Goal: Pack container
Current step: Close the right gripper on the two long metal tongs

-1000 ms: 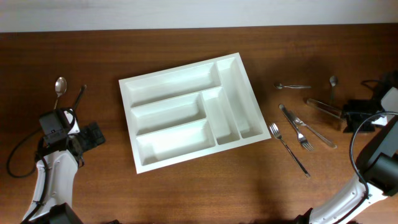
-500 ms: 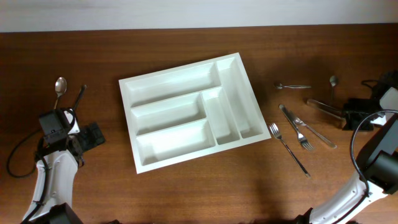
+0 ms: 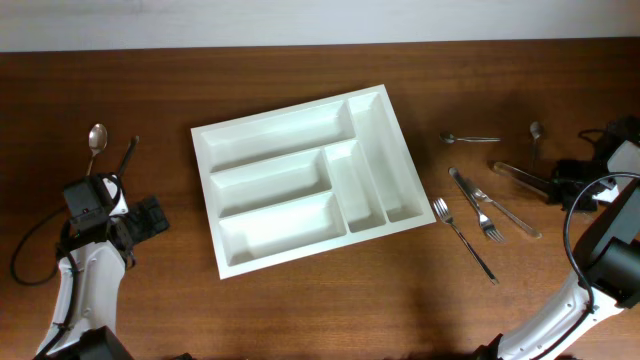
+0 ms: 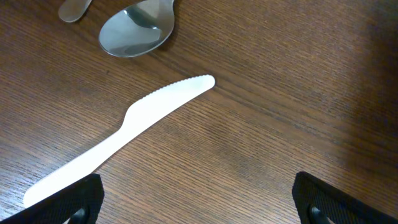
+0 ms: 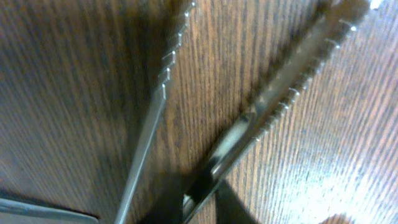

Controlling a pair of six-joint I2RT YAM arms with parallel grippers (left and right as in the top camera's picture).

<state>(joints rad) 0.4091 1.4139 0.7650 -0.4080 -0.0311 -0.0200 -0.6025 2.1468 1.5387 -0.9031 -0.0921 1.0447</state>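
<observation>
A dark wooden table (image 3: 300,320) meets a pale wall (image 3: 300,20) behind.

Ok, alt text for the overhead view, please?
An empty white five-compartment cutlery tray sits angled in the middle of a dark wooden table. Loose metal cutlery lies to its right, where the right arm's claw meets a pair of tongs; the open left claw is at lower left, below a spoon.

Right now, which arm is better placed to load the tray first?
Probably right: the right end effector sits at the tongs, low over their serrated arms. The left end effector hangs open above the white plastic knife, touching nothing.
</observation>
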